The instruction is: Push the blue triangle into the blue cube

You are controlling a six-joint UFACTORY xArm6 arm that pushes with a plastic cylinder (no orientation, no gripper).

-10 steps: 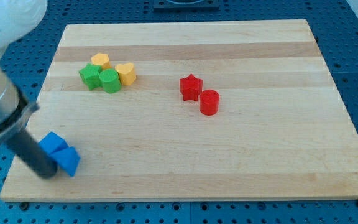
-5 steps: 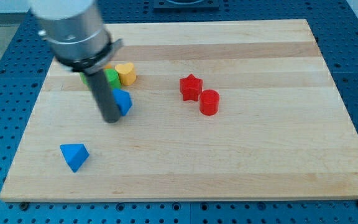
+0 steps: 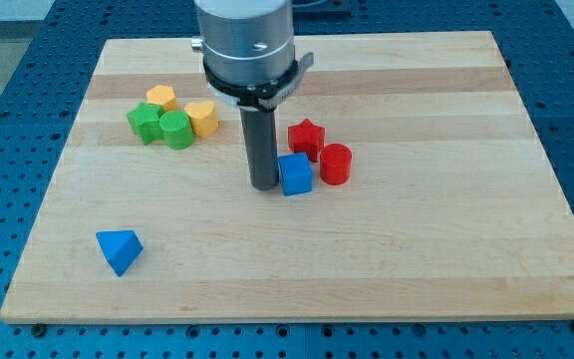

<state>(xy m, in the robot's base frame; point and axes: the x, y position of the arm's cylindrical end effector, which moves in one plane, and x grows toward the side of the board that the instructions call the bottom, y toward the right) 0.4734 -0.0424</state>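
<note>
The blue triangle lies alone near the board's lower left. The blue cube sits mid-board, touching or nearly touching a red star above it and a red cylinder to its right. My tip stands on the board right against the cube's left side. The rod and arm body rise toward the view's top and hide part of the board behind them.
A cluster at the upper left holds a green star-like block, a green cylinder, a yellow heart and another yellow block. The wooden board rests on a blue perforated table.
The blue cube moved right, from beside the green and yellow cluster to next to the red blocks, with my tip behind it. The blue triangle has stayed put over the last half second.
</note>
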